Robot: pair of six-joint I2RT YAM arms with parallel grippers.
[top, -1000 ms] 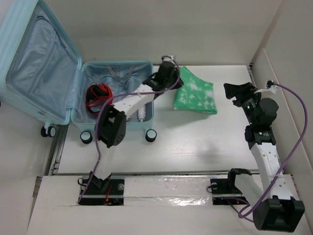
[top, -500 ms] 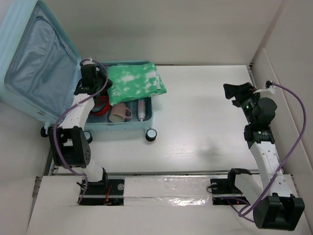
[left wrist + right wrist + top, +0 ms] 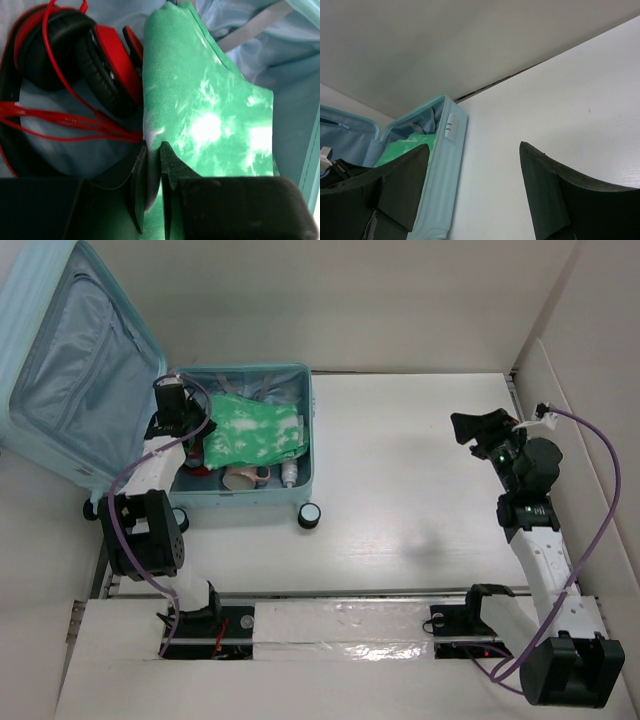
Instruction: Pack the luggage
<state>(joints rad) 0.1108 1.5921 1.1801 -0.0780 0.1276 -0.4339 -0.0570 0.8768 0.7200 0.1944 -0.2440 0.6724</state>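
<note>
Large pale aqua-blue hard-shell luggage point(image 3: 75, 370) lies open at the far-left corner of the white table point(image 3: 420, 490). Its lid is propped up to the left, and the tray w/ light blue fabric lining faces up.

Top cam: left gripper point(image 3: 200, 432) reaches into the tray from its left side, at the edge of a green-and-white tie-dye cloth point(image 3: 255, 430) spread over the tray's middle. Red-and-black headphones point(image 3: 197, 455) are mostly hidden under arm & cloth. A pinkish-tan mug point(image 3: 240, 478) and a small white bottle point(image 3: 288, 473) lie near the front wall. The grip itself can't be read from up here.

Left wrist cam settles it: both fingers point(image 3: 170, 165) are clenched on a fold of the cloth, fabric squeezed btwn them. It also shows the headphones' ear cups and thin red cable point(image 3: 60, 125) right against the cloth's edge, detail the top cam lacks.

Right gripper point(image 3: 462, 427) hovers over bare table on the right side, well apart from the luggage. Right wrist cam: fingers spread wide, released. It looks toward the luggage's side wall, w/ a bit of green cloth visible inside.
</note>
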